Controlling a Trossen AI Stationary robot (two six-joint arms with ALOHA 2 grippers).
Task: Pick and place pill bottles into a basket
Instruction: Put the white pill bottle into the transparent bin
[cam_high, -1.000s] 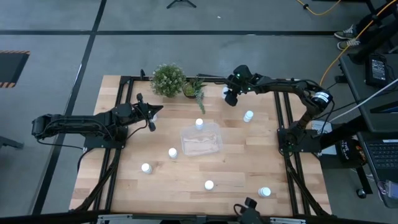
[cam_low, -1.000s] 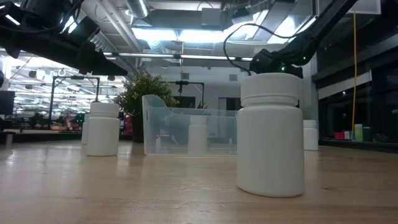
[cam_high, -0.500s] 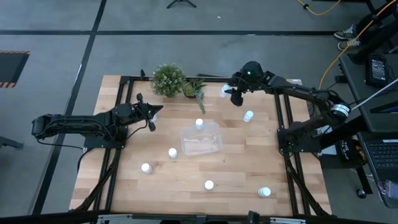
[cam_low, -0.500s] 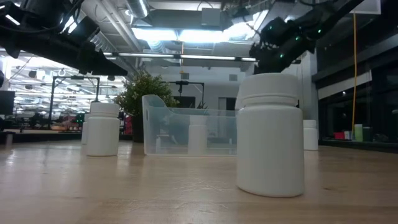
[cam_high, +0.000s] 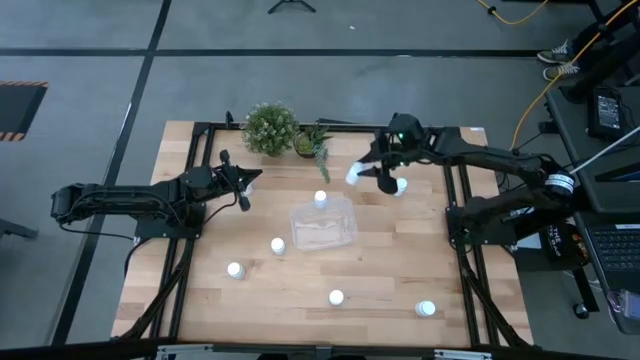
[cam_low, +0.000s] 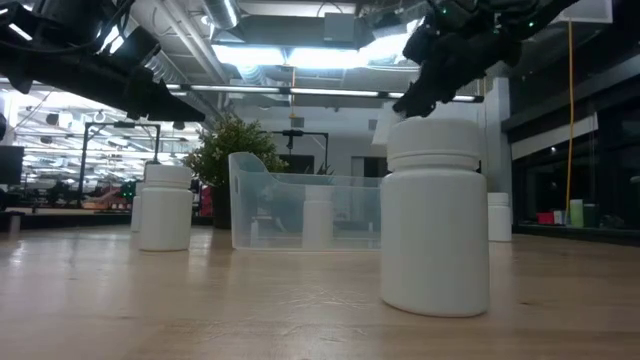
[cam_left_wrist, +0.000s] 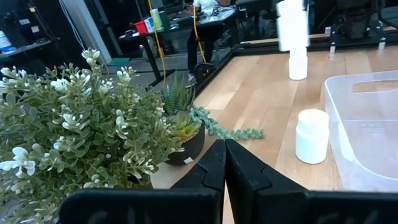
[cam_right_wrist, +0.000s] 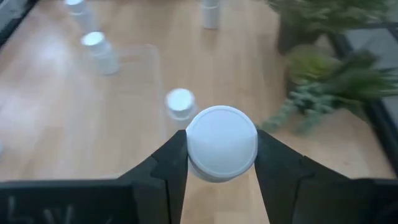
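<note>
Between the two dark fingers of the right pincer (cam_right_wrist: 221, 163) sits a pill bottle (cam_right_wrist: 222, 143), clamped at its sides, its round white cap facing the wrist camera; the grip holds it tilted in the air above the surface (cam_high: 380, 280). From above, this carried bottle (cam_high: 355, 174) shows as a white oblong at about 9 o'clock of the pincer, its long axis slanting rather than upright. The basket (cam_high: 322, 226) lies at roughly 7 o'clock from it, near but not yet beneath, so the coming move probably turns on travelling that way and then lowering. The right arm is clearly the nearer one. The basket is a clear, shallow tray with rounded corners, and I cannot tell whether anything lies inside. One bottle (cam_high: 320, 199) stands just beside its far edge, another (cam_high: 400, 186) close under the right arm, and four more are spread over the near half. At 9 o'clock of the basket the left pincer (cam_left_wrist: 224, 163) waits, fingers pressed together, near the potted plant (cam_high: 270, 128).
</note>
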